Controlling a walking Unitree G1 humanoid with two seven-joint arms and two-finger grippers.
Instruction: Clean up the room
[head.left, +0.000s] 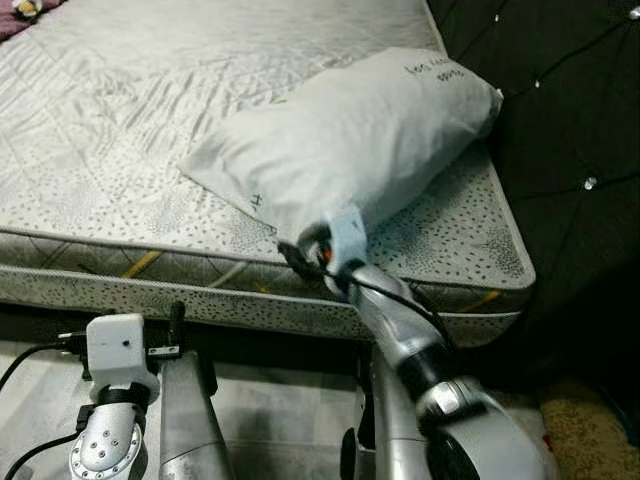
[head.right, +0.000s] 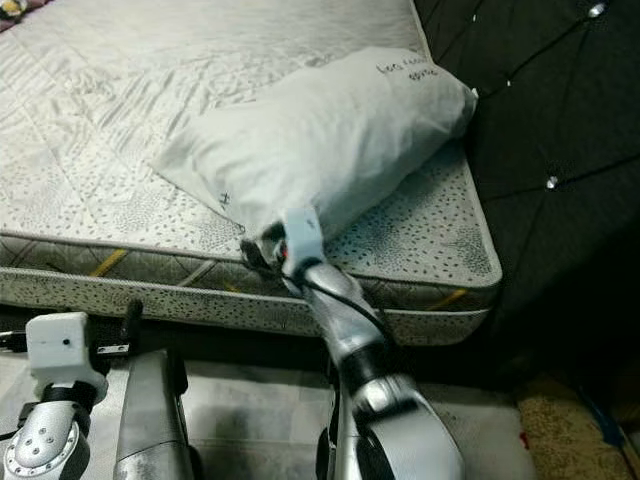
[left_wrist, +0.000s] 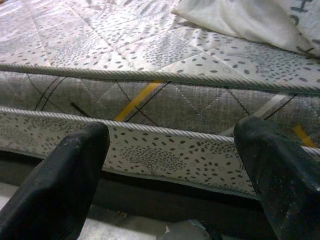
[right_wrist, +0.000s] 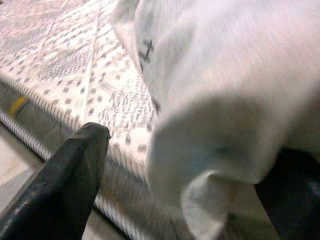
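The pillow (head.left: 345, 135) is lying on the bare mattress (head.left: 120, 120), its near corner hanging at the bed's edge. The right pincer (right_wrist: 190, 190) is reaching in with fingers spread apart around that corner, not clamped. The left pincer (left_wrist: 175, 165) is hanging idle and open beside the mattress. Closing on thin fabric alone risks the pillow slipping out or dragging off onto the floor

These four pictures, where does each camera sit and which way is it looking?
Left eye: head, looking down at the pillow on the mattress; both arms show.
Right eye: same scene, shifted slightly.
Left wrist: along open left gripper at the mattress side.
Right wrist: right gripper, fingers around the pillow corner.
All share the mattress.
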